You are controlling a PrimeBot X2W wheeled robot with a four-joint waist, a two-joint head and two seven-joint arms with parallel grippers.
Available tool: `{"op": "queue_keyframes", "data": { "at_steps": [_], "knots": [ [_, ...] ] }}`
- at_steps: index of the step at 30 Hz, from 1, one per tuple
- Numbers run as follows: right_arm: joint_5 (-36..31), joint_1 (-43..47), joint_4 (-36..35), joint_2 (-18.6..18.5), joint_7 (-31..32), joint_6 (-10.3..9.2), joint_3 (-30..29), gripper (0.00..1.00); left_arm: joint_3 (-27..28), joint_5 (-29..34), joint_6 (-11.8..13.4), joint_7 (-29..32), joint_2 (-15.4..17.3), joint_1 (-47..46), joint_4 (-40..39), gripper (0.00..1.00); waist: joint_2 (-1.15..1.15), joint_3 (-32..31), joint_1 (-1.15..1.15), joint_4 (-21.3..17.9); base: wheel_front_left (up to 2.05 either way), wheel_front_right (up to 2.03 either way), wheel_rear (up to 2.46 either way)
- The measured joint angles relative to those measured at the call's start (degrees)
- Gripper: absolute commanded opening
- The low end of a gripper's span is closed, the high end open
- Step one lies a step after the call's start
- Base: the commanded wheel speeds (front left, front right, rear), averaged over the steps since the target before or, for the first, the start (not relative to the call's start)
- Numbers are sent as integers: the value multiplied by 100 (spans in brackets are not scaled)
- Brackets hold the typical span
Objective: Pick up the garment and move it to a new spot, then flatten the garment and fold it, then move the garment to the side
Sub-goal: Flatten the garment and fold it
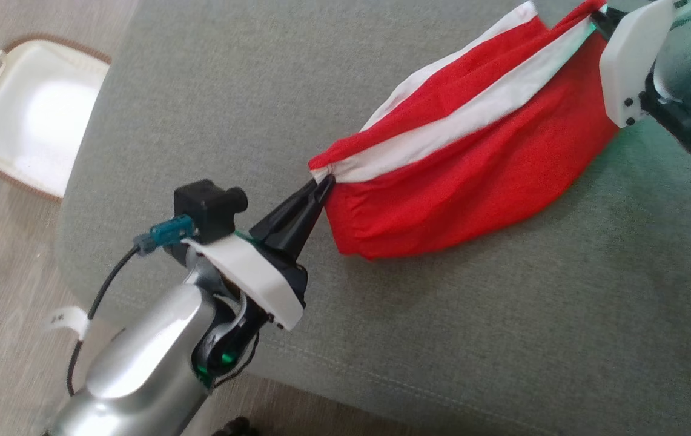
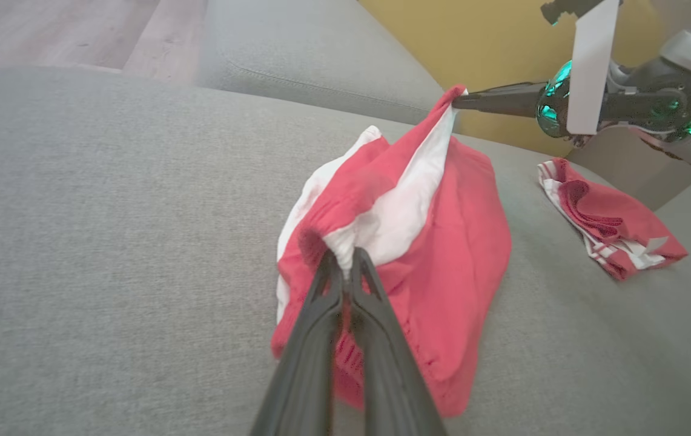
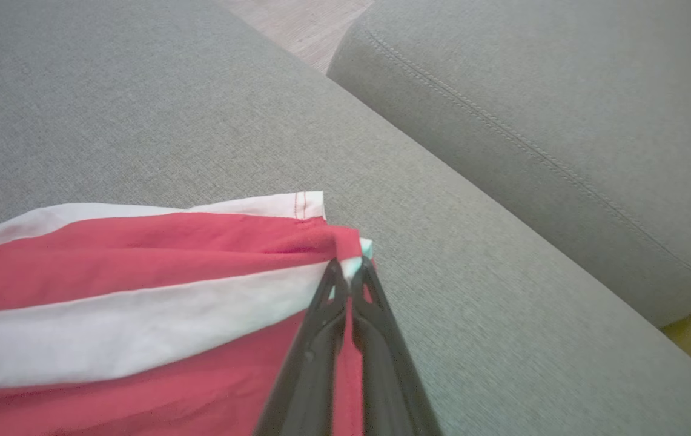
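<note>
The garment [image 1: 466, 175] is red with white bands and hangs stretched between my two grippers above the grey sofa seat [image 1: 442, 339], its lower fold resting on the cushion. My left gripper [image 1: 323, 183] is shut on the garment's near-left corner, seen close up in the left wrist view [image 2: 345, 257]. At the upper right, my right gripper [image 1: 595, 17] is shut on the opposite corner; the right wrist view shows its tips [image 3: 350, 272] pinching red and white cloth [image 3: 139, 303]. The left wrist view also shows the right gripper [image 2: 457, 103] holding the far corner.
A second folded red and white garment [image 2: 611, 227] lies on the seat to the right in the left wrist view. A white basket [image 1: 24, 115] stands on the wooden floor at the left. A separate sofa cushion [image 3: 563, 121] adjoins the seat.
</note>
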Motion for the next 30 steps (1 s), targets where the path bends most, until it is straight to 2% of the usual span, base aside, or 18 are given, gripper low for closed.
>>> {"op": "queue_keyframes", "data": {
  "at_steps": [12,17,18,19,20,21,22,23,24,25,30],
  "knots": [
    [1,-772,1151,178,-917,0,502,0,-68,34,-178,-354,-311,-348,689,0,0,417,0,345,0,0,0],
    [8,-944,1570,258,-1102,0,646,0,-98,34,-185,-436,-375,-371,845,0,0,468,0,401,0,0,0],
    [7,-964,1635,261,-1143,0,713,20,-105,34,-186,-457,-383,-376,880,0,0,475,0,404,0,0,0],
    [7,-970,1680,269,-1199,0,759,53,-114,36,-186,-461,-391,-385,912,0,0,480,0,404,0,0,0],
    [8,-975,1741,291,-1252,0,797,100,-126,66,-181,-477,-396,-400,947,0,0,483,0,399,0,0,0],
    [8,-983,1804,318,-1299,0,831,100,-132,101,-174,-479,-396,-422,988,0,0,484,0,387,0,0,0],
    [1,-995,1857,341,-1359,0,877,100,-126,125,-157,-487,-396,-443,1021,11,0,484,0,370,0,0,0],
    [0,-1016,1909,364,-1418,0,907,100,-118,125,-105,-521,-399,-462,1048,47,0,482,0,349,0,0,0],
    [2,-1037,1956,378,-1475,0,911,100,-112,131,-54,-532,-404,-476,1078,95,0,473,0,329,0,0,0],
    [18,-1054,1998,383,-1536,0,912,100,-104,167,-12,-544,-407,-484,1095,100,0,455,0,310,0,0,0],
    [218,-1048,2070,396,-2056,0,779,100,-34,212,140,-635,-405,-481,1152,100,0,260,0,188,0,0,0]
  ]
}}
